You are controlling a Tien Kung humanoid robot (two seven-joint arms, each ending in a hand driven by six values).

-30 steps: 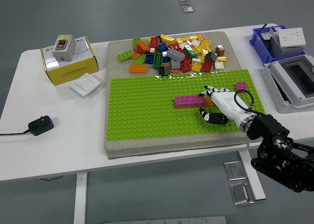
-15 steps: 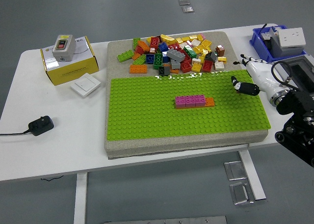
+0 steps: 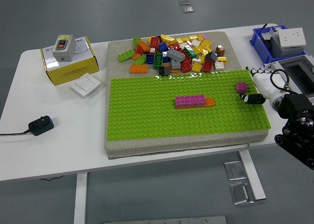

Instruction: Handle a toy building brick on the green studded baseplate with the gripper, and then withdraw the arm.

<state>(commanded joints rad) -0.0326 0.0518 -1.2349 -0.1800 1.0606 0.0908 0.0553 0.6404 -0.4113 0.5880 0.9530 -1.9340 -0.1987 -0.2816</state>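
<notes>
Right hand [image 3: 259,89], white-shelled, fingers loose and empty at my green studded plastic baseplate's [image 3: 147,116] three-o'clock edge, small magenta brick [image 3: 241,87] just beside at nine o'clock: best retreat straight toward three, thumb lifted clear.

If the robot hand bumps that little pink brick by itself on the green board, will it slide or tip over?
Probably neither. The little pink brick sits square on the green baseplate, so the studs likely grip it. It looks small, stiff and squat, so tipping seems unlikely. The right hand beside it would probably need an upward pull.
</notes>
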